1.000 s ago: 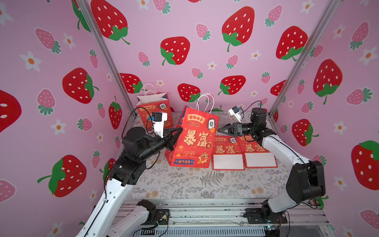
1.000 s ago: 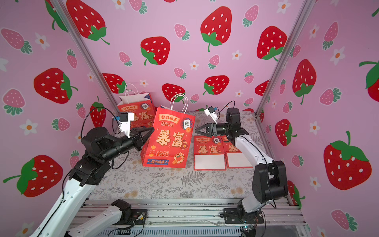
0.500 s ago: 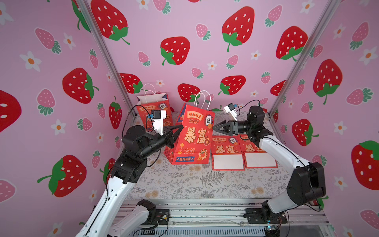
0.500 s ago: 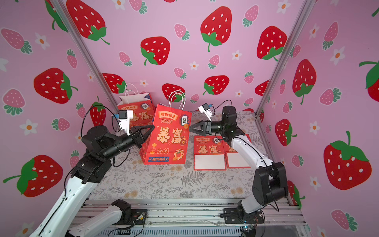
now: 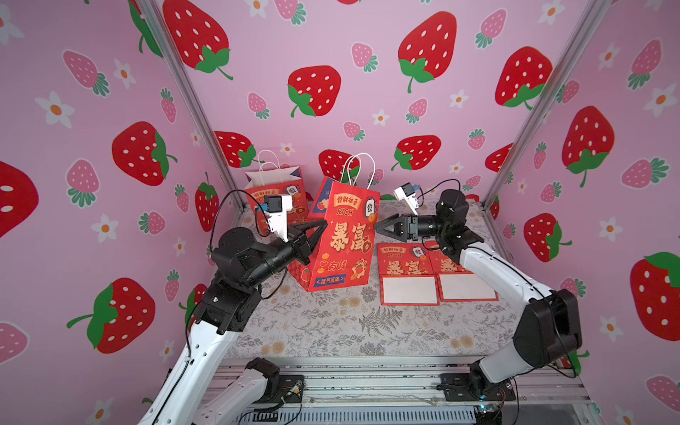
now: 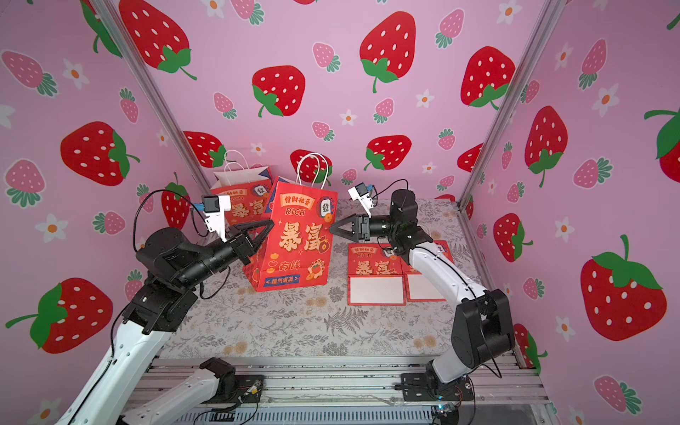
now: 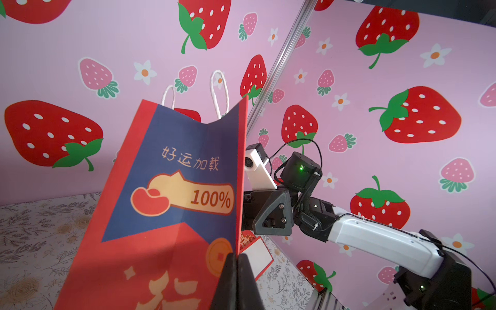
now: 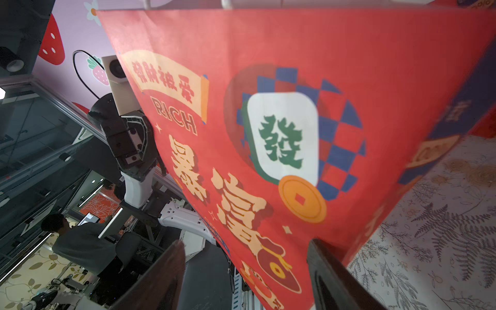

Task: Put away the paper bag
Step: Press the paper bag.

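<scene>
Red paper bag (image 5: 346, 239), held up above counter (image 5: 331, 331); left jaws clamped on its 9 o'clock edge, right jaws apart, straddling 3 o'clock edge

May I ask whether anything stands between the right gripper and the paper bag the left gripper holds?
Nothing visible does: the open right gripper sits at the edge of the paper bag opposite the left gripper.

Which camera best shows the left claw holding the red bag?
Left wrist view: close up, the left claw is shut on the red bag at its edge. Both top views show it small; the right wrist view hides the grip.
</scene>
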